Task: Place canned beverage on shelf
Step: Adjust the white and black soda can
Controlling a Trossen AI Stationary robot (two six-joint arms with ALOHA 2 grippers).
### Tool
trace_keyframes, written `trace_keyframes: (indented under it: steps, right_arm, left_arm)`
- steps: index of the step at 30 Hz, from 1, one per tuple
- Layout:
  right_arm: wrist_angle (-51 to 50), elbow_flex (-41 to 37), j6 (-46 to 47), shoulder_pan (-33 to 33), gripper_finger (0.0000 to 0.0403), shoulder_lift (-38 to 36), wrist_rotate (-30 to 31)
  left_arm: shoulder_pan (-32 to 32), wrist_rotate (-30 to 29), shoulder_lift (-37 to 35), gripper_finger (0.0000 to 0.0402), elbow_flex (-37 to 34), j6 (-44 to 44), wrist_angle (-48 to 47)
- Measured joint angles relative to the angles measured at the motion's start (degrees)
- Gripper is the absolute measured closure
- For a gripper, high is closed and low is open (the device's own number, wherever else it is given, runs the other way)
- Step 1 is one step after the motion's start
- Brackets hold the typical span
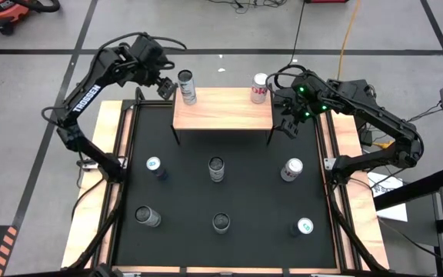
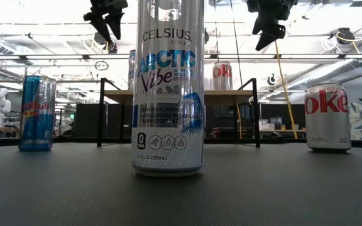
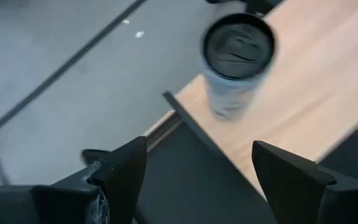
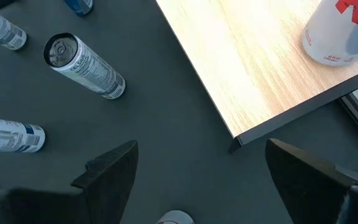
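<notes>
Two cans already stand on the small light-wood shelf on thin black legs (image 1: pixel 223 109), in the upper middle of the high view: a slim silver can with a dark top (image 1: pixel 187 87) at its upper left corner and a short silver can with red letters (image 1: pixel 260 88) at its upper right corner. So the step in hand seems to be the left claw's approach to the slim can, with both claws still empty. The left claw (image 1: pixel 165 85) hangs just beside the slim can, at the upper left of the shelf; its fingers stand wide apart and hold nothing, as the left wrist view shows with the can beyond the gap. The right claw (image 1: pixel 289 123) hangs at the right edge of the shelf, also wide and empty, above the black surface (image 1: pixel 183 200). Six more cans wait on this surface in two rows, for example a tall white Celsius can (image 2: pixel 168 88) that fills the middle of the low view, and a short silver Coke can (image 1: pixel 291 169) in the right middle of the high view. I judge that the next move calls for the left claw to move on to the slim can on the shelf and to close around its round body.
</notes>
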Motion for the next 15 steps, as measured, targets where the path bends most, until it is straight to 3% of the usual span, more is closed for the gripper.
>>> trace_keyframes:
  steps: [3,15]
  right_arm:
    - [0.0,0.0,0.2,0.0,0.0069,0.0,0.1]
    - [-1.6,0.0,1.3,0.0,0.0069,-0.2,1.7]
  left_arm:
    - [0.1,-3.9,0.4,0.0112,0.0,-0.1,0.0]
    - [0.5,-3.5,5.4,0.0113,-0.1,1.0,-1.2]
